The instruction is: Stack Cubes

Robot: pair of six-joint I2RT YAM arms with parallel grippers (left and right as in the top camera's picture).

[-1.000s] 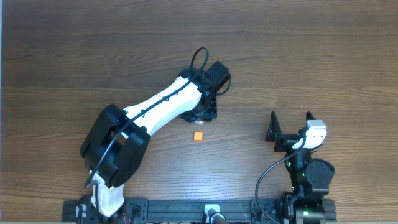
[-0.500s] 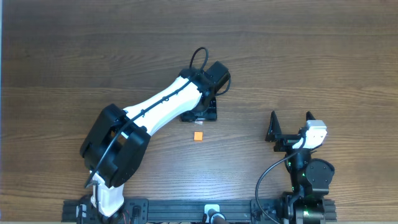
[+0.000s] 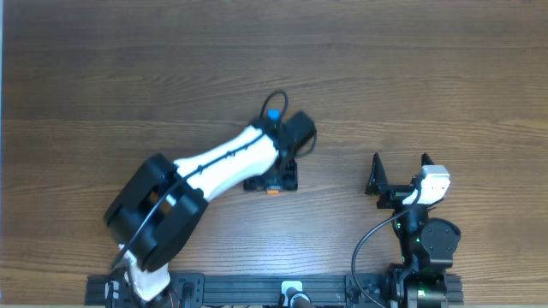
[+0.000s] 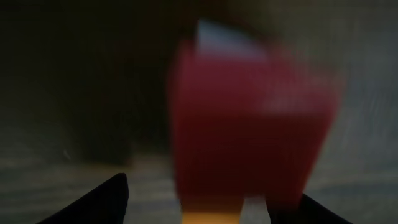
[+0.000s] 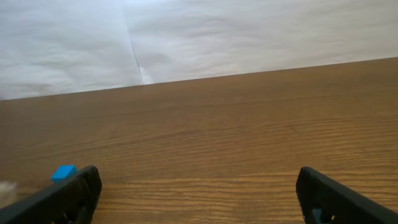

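Our left claw [image 3: 271, 180] is closing around the red cube [image 4: 249, 124], directly over the orange cube [image 3: 272, 191] on the bench [image 3: 445, 68]. We judge this first placement is not yet finished. The blue cube [image 3: 274, 114] lies apart, unstacked. Our right claw [image 3: 400, 175] gapes wide, empty. We count three cubes: one red, one orange, one blue.

cube [image 4: 249, 118] in left claw [image 3: 272, 180] over second cube [image 3: 272, 191], third cube [image 3: 273, 114] beyond
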